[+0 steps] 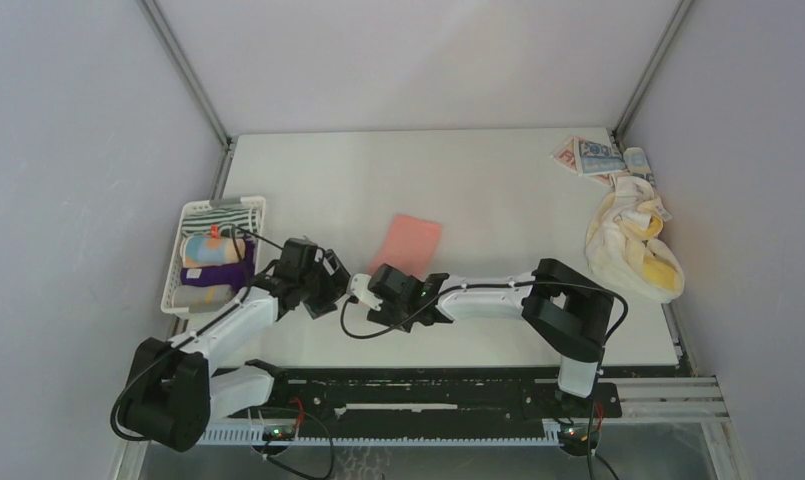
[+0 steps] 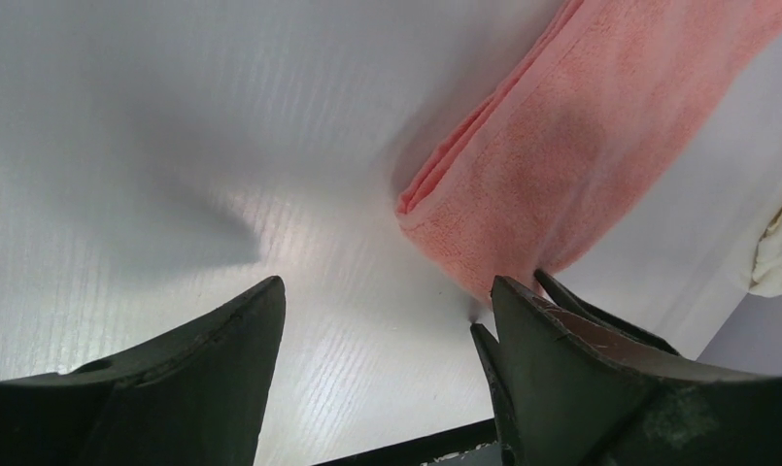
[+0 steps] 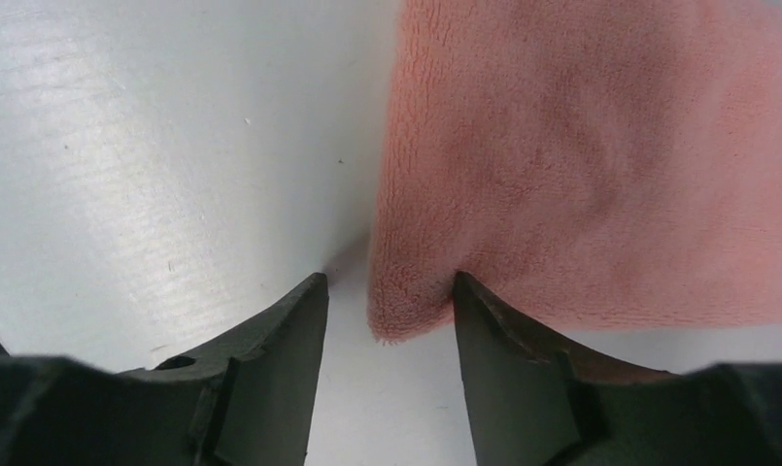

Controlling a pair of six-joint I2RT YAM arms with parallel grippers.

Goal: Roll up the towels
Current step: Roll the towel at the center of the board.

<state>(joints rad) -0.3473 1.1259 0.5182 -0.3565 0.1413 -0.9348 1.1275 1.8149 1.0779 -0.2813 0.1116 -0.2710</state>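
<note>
A salmon-pink towel (image 1: 409, 240) lies folded flat on the white table (image 1: 498, 190). Both grippers sit low at its near-left corner. My right gripper (image 3: 389, 280) is open, the towel (image 3: 600, 155) corner lying between its fingers and the right fingertip (image 3: 464, 291) resting on the cloth. My left gripper (image 2: 387, 283) is open over bare table, its right finger (image 2: 561, 359) at the edge of the towel (image 2: 581, 136). In the top view the left gripper (image 1: 335, 278) and right gripper (image 1: 376, 280) nearly meet. A cream-yellow towel (image 1: 633, 245) and a blue-printed towel (image 1: 590, 156) lie at the far right.
A white slotted basket (image 1: 191, 212) stands at the left edge, holding rolled towels: a striped one, a light-blue and orange one (image 1: 210, 250), a purple one (image 1: 218, 274). Grey walls enclose the table. Black rails run along the near edge.
</note>
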